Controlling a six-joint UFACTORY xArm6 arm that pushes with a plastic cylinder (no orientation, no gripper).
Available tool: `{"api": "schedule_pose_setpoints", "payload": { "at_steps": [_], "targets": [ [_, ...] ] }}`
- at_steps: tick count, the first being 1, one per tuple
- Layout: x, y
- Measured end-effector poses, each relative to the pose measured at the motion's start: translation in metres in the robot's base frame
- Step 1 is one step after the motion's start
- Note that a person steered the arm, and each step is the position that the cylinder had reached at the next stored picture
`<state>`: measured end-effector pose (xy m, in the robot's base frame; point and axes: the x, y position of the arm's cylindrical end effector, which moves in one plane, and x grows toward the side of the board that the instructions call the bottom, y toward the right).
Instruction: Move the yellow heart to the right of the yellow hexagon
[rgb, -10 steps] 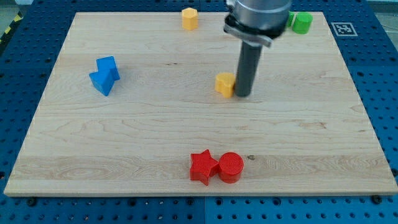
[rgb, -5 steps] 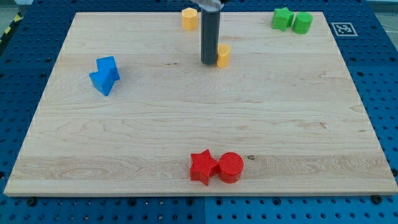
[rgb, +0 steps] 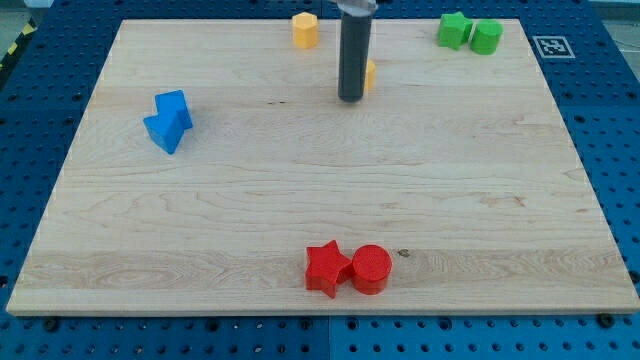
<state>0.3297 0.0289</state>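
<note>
The yellow hexagon (rgb: 305, 29) stands near the board's top edge, left of centre. The yellow heart (rgb: 368, 75) lies below and to the right of it, mostly hidden behind my dark rod. My tip (rgb: 350, 99) rests on the board at the heart's lower left side, touching or nearly touching it. Only a thin yellow sliver of the heart shows to the right of the rod.
Two blue blocks (rgb: 169, 120) sit together at the left. A red star (rgb: 327, 268) and a red cylinder (rgb: 371, 268) sit side by side near the bottom edge. Two green blocks (rgb: 470, 33) sit at the top right corner. The wooden board (rgb: 500, 200) lies on a blue pegboard.
The yellow heart has moved up the board toward the top and slightly right. My rod went from the heart's right side to its left, then up and right with it.
</note>
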Motion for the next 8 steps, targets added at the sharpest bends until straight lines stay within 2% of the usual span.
{"api": "schedule_pose_setpoints", "payload": {
  "at_steps": [1,2,3,4,5,7,8],
  "targets": [
    [-0.037,-0.018],
    [-0.035,-0.016],
    [0.0,-0.003],
    [0.015,0.024],
    [-0.003,0.04],
    [-0.058,0.01],
    [-0.067,0.012]
  ]
}}
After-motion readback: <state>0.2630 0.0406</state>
